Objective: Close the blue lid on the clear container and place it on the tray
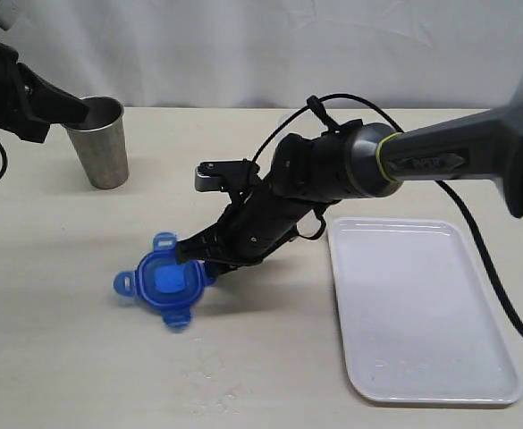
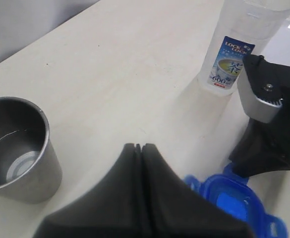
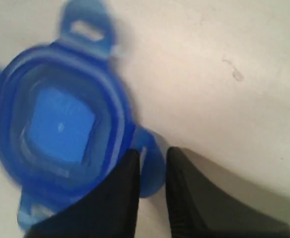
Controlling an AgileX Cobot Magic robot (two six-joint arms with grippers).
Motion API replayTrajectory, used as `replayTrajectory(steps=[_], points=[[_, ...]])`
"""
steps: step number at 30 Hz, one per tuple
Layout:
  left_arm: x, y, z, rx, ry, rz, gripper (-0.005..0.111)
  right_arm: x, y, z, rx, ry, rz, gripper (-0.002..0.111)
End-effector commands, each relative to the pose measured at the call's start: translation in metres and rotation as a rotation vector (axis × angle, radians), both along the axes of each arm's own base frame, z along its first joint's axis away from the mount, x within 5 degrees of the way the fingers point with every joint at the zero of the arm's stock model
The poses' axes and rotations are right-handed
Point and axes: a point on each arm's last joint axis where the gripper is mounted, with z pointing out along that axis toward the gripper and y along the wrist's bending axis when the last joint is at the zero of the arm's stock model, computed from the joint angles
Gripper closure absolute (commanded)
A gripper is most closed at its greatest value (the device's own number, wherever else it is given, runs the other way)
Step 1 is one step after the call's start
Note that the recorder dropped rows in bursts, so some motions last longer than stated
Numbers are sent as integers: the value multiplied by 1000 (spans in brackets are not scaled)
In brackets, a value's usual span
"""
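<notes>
Left gripper [image 2: 141,148] first: its jaws are pressed flat together with nothing between them, parked up by the steel cup [image 1: 100,141] at the far left of the table [image 1: 55,357]. Not doing anything for the lid right now.

Moving right, the blue lid [image 1: 166,281] lies flat on the table, flaps splayed out. The right gripper [image 3: 152,156] is down at its edge with the jaws narrowed around one snap flap; the wrist view shows blue plastic sitting between the two black fingers [image 3: 122,183]. It looks like a pinch on that flap, though the frame is blurry, so how firm the hold is can't be told.

A flap is a hinged, floppy handle, so it'd probably pay to squeeze fully before lifting and raise slowly so the lid doesn't swing or slip.

The clear container [image 2: 236,44] shows only in the left wrist view, standing upright beyond the right arm. Its label reads "LOCK" and "600". Far right, the white tray [image 1: 422,313] waits with nothing on it.
</notes>
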Motion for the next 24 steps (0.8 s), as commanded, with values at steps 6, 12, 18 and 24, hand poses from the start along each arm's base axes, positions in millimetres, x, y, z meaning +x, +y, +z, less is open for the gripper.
replayTrajectory(steps=[6, 12, 18, 24], points=[[-1, 0, 1, -17, 6, 1, 107, 0, 1, 13, -14, -58, 125, 104], [-1, 0, 1, -17, 6, 1, 107, -1, -2, 40, -22, -133, 170, 104], [-1, 0, 1, -17, 6, 1, 107, -1, -7, 44, -73, -148, 183, 104], [-1, 0, 1, -17, 6, 1, 107, -6, -10, 38, -118, -92, 218, 104]])
